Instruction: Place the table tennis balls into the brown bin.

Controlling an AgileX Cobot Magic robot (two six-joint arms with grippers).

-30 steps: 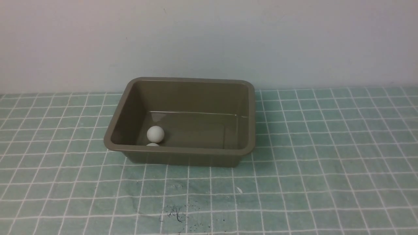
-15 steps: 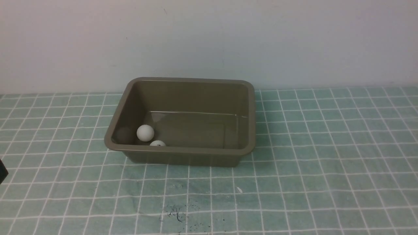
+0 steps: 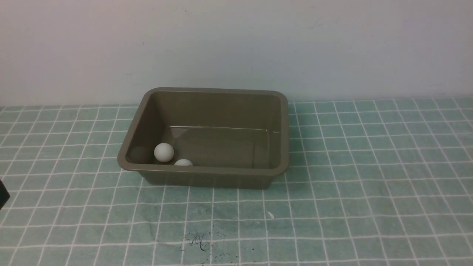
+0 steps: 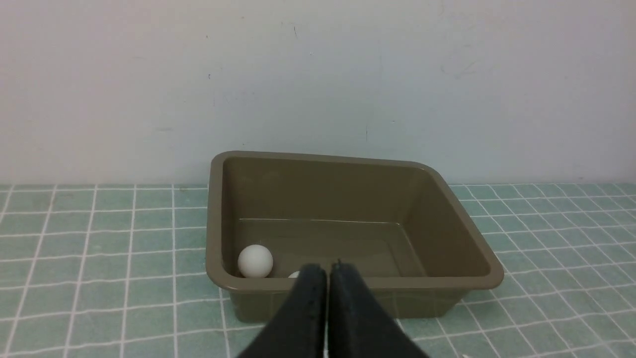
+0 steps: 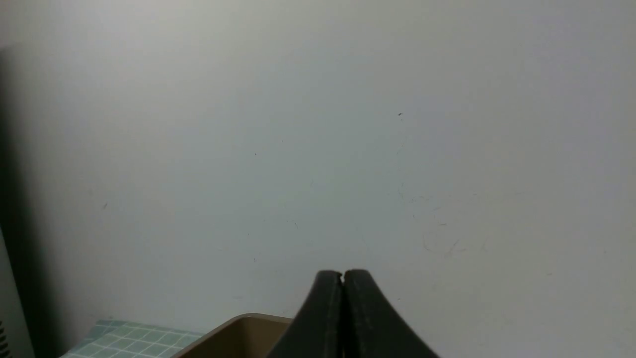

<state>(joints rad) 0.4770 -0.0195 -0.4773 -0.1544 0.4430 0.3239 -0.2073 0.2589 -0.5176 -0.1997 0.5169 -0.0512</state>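
The brown bin [image 3: 207, 171] stands on the checked cloth near the wall, also seen in the left wrist view as the brown bin [image 4: 447, 283]. Two white table tennis balls lie inside at its near left corner: one ball [image 3: 163, 152] in full view, the other ball [image 3: 183, 162] half hidden behind the near rim. The left wrist view shows the first ball [image 4: 255, 260] and a sliver of the second ball [image 4: 294, 274]. My left gripper [image 4: 328, 271] is shut and empty, pulled back in front of the bin. My right gripper [image 5: 343, 276] is shut and empty, facing the wall.
A pale wall [image 3: 236, 44] rises just behind the bin. The green checked cloth [image 3: 369, 184] covers the table, with dark scuffs [image 3: 197, 242] near the front. A dark bit of the left arm [image 3: 3, 194] shows at the left edge.
The two balls have rolled apart inside the bin: one drifted left, the other moved right along the near wall. A dark part of the left arm came in at the left edge.
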